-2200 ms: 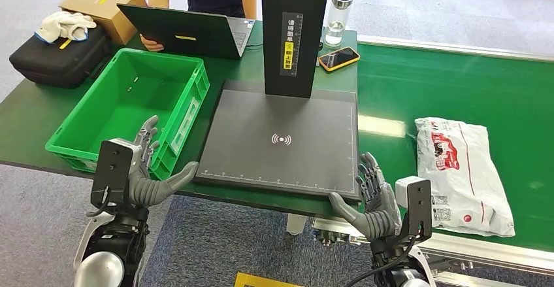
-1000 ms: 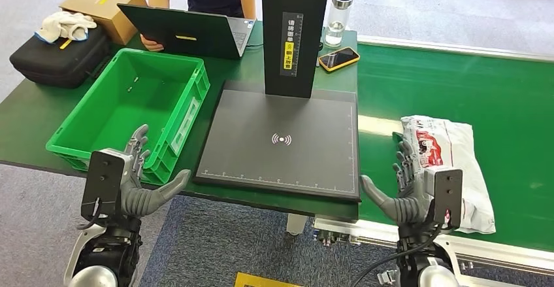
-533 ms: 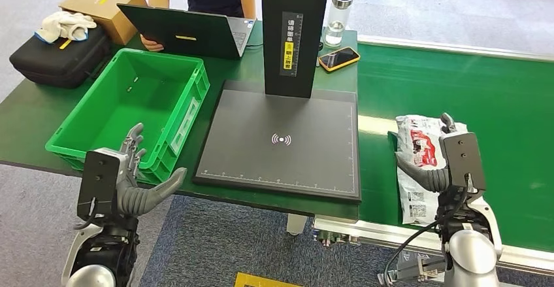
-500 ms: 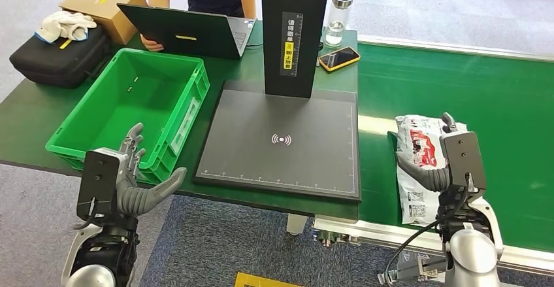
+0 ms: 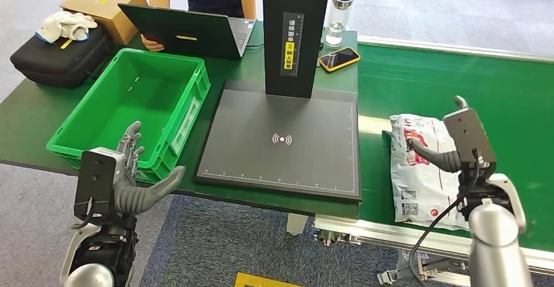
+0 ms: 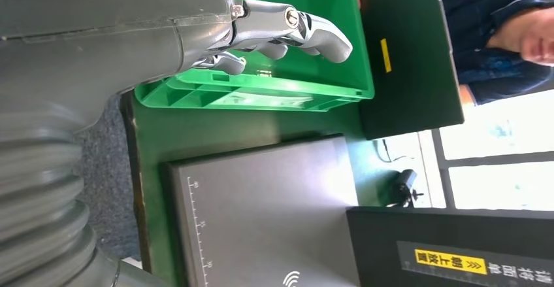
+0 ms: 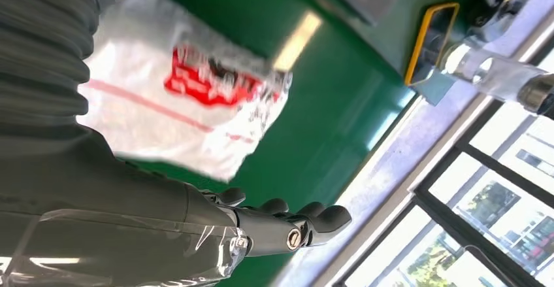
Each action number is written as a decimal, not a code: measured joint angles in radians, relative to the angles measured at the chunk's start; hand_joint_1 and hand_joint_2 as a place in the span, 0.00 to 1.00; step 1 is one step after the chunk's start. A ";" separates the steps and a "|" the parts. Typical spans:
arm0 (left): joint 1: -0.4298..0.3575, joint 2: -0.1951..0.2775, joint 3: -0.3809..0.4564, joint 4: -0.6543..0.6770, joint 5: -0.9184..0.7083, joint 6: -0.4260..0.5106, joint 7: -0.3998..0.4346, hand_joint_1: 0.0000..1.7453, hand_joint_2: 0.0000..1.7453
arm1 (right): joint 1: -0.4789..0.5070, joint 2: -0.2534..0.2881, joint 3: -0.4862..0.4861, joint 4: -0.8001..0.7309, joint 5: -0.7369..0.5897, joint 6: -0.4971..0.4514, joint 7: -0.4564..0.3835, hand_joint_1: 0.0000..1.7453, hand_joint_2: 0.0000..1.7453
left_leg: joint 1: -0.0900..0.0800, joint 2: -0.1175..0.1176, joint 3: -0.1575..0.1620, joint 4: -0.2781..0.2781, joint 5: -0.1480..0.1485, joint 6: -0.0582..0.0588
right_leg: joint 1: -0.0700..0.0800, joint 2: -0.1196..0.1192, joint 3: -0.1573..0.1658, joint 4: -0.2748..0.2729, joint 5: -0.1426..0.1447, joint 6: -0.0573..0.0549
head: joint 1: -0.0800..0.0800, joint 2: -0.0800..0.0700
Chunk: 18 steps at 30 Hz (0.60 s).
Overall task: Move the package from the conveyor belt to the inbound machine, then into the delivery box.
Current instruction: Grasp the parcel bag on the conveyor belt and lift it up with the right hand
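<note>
item: white plastic mailer bag with red print and a barcode label (image 5: 421, 169), the package, lying flat on the green conveyor belt (image 5: 496, 97), near its front edge, just beside the flat black scanning platform of the inbound machine (image 5: 281, 140).

right hand (image 5: 451, 146): we place it over the package, thumb reaching across the printed end. in the right wrist view the fingers (image 7: 287, 218) are extended and apart, with belt showing between them and the bag (image 7: 183, 110); we read it as open, holding nothing, though we cannot tell whether the thumb touches the plastic.

left hand (image 5: 127, 176): open, fingers spread, hanging in front of the near rim of the empty green plastic delivery crate (image 5: 130, 104).

step in hand, as we judge it: the reach for the first pickup; nothing lifted yet.

next move calls for: lowering onto the limp bag, closing thumb and fingers on a fold, then carrying it left onto the platform under the black upright column (image 5: 294, 32).
</note>
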 joint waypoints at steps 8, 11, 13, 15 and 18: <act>-0.003 0.010 0.003 0.017 0.018 0.027 -0.029 0.00 1.00 | -0.328 -0.216 0.103 0.329 0.069 0.051 0.037 0.00 1.00 | 0.000 -0.001 -0.002 0.001 0.001 0.001 | 0.000 0.000 -0.001 0.000 0.001 0.002 | 0.000 0.000; -0.001 0.014 0.003 0.018 0.024 0.039 -0.031 0.00 1.00 | -0.436 -0.246 0.155 0.455 0.137 -0.019 0.091 0.00 1.00 | 0.000 -0.001 -0.001 0.001 0.001 0.001 | 0.000 -0.001 -0.001 0.000 0.001 0.002 | 0.000 0.000; 0.000 0.017 0.003 0.018 0.029 0.044 -0.032 0.00 1.00 | -0.491 -0.263 0.187 0.528 0.184 -0.041 0.119 0.00 1.00 | 0.000 -0.002 -0.002 0.001 0.001 0.001 | 0.000 -0.001 -0.001 0.000 0.001 0.002 | 0.000 0.000; -0.001 0.021 0.003 0.021 0.038 0.046 -0.033 0.00 1.00 | -0.533 -0.281 0.218 0.596 0.220 -0.029 0.114 0.00 1.00 | 0.000 -0.002 -0.002 0.001 0.001 0.001 | 0.000 -0.001 -0.001 0.000 0.001 0.001 | 0.000 0.000; -0.003 0.028 0.003 0.028 0.053 0.047 -0.038 0.00 1.00 | -0.572 -0.297 0.259 0.671 0.245 0.023 0.067 0.00 1.00 | 0.000 -0.002 -0.002 0.001 0.001 0.001 | 0.000 -0.001 -0.002 0.000 0.001 0.001 | 0.000 0.000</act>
